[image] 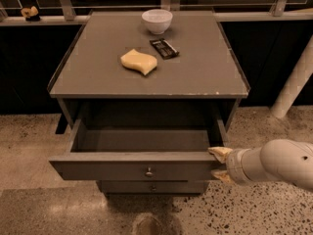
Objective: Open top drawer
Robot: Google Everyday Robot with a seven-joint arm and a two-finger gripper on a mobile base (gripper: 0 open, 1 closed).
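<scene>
Grey and matte, the flat-fronted top drawer (107, 170) with its small round metal knob (149, 171) stands well out of the grey cabinet (195, 77) in the camera view, and its bare inside shows. The opening step looks close to done. The two-finger gripper (219, 164) on the white arm (279, 163) is at the right end of the drawer front. One tan fingertip (218, 153) sits at its top edge and the other at its bottom corner, so the jaws appear clamped on that end rather than on the knob.

The next move probably calls for a short straight pull toward the camera, if more travel is wanted, then a clean release.

Only a strip of a lower grey drawer (151, 186) shows beneath, and any third one is hidden. The arm is cut off at the right edge. How tightly the fingertips press cannot be made out.
</scene>
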